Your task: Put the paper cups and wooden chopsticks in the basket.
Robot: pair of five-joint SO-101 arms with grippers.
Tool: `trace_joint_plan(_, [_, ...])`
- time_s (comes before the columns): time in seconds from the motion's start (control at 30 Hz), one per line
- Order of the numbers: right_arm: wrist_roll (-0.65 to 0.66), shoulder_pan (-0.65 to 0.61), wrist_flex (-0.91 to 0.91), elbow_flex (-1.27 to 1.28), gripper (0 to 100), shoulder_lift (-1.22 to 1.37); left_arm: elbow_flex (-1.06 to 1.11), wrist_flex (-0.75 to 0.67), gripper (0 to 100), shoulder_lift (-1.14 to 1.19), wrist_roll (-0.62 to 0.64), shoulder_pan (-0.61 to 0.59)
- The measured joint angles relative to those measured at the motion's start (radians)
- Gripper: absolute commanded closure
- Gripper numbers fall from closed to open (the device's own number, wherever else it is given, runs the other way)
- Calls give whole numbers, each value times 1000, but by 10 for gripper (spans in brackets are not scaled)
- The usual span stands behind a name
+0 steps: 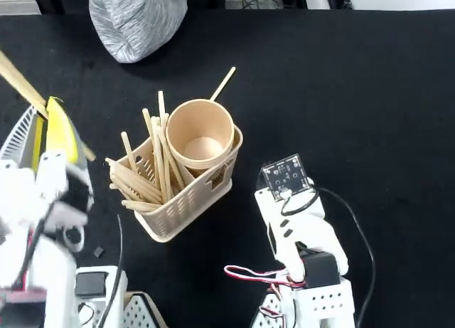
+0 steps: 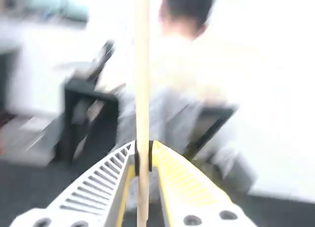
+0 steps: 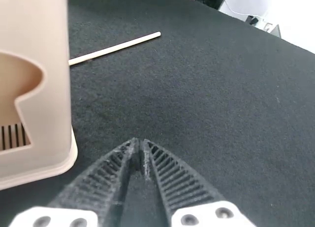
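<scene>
A cream slatted basket (image 1: 186,202) stands mid-table. It holds one paper cup (image 1: 200,136) upright and several wooden chopsticks (image 1: 158,168) leaning in its left part. One loose chopstick (image 1: 222,84) lies on the table behind the basket, seen also as the chopstick (image 3: 113,48) past the basket's wall (image 3: 39,89). At the table's left side, my left gripper (image 1: 41,107), with one yellow and one white finger, is raised and shut on a chopstick (image 2: 141,89) that runs on past the fingertips. My right gripper (image 3: 138,143) is shut on nothing, low over the black table just right of the basket.
A seated person's grey-clothed leg juts over the table's far edge, left of centre. My right arm's white body (image 1: 302,242) stands at the front, right of the basket. Black tabletop stretches bare to the right.
</scene>
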Motion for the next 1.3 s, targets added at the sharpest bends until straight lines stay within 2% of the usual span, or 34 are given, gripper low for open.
trace_joint_plan(0.23, [0, 0, 0, 0, 986, 0, -25, -57, 971, -117, 11, 212])
trace_joint_plan(0.37, [0, 0, 0, 0, 986, 0, 51, -66, 971, -124, 11, 267])
trace_joint_plan(0.8, [0, 0, 0, 0, 986, 0, 305, -92, 970, -124, 11, 284])
trace_joint_plan(0.97, [0, 0, 0, 0, 986, 0, 308, -29, 966, -129, 11, 284])
trace_joint_plan(1.17, [0, 0, 0, 0, 986, 0, 318, 38, 825, -129, 12, 285])
trace_joint_plan(1.3, [0, 0, 0, 0, 986, 0, 318, 63, 809, -129, 11, 285])
